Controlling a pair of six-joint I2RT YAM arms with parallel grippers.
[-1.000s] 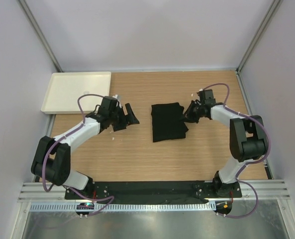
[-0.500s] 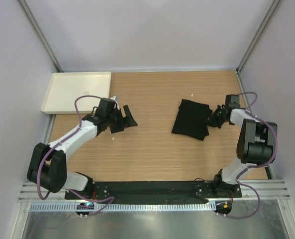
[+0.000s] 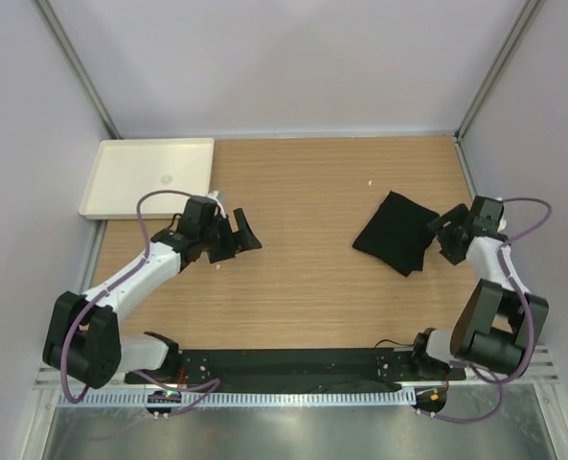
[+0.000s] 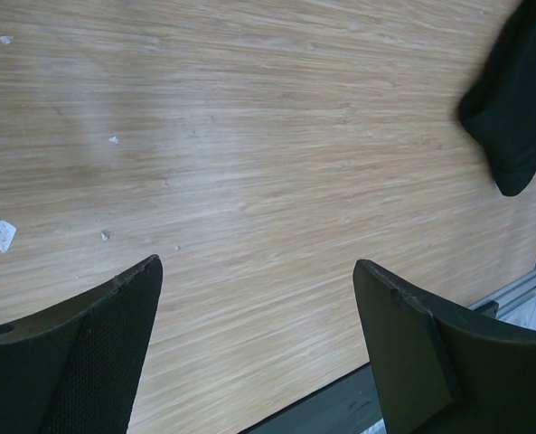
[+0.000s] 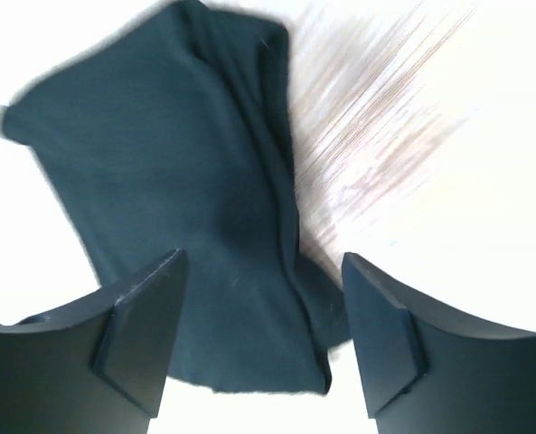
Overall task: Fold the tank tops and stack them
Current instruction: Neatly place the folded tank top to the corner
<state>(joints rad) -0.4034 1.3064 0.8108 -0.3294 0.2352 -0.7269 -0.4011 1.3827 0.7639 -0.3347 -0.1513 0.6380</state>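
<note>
The black tank top (image 3: 397, 232) lies folded into a tilted rectangle on the right side of the wooden table. My right gripper (image 3: 446, 237) sits at its right edge, open. In the right wrist view the cloth (image 5: 168, 199) lies flat under and beyond the spread right gripper (image 5: 263, 260), and neither pad presses it. My left gripper (image 3: 242, 234) hovers open over bare wood left of centre, well away from the top. The left wrist view catches only a corner of the tank top (image 4: 518, 99) at the upper right, with nothing between the jaws of the left gripper (image 4: 257, 265).
A white tray (image 3: 140, 177) rests at the back left corner. Small white flecks (image 4: 4, 235) lie on the wood near the left gripper. A black base plate (image 3: 293, 362) and metal rail run along the near edge. Walls close in on both sides.
The right gripper dragged the folded tank top to the right, turning it, then opened and let it go. The left arm drew back slightly to the left, still open.
</note>
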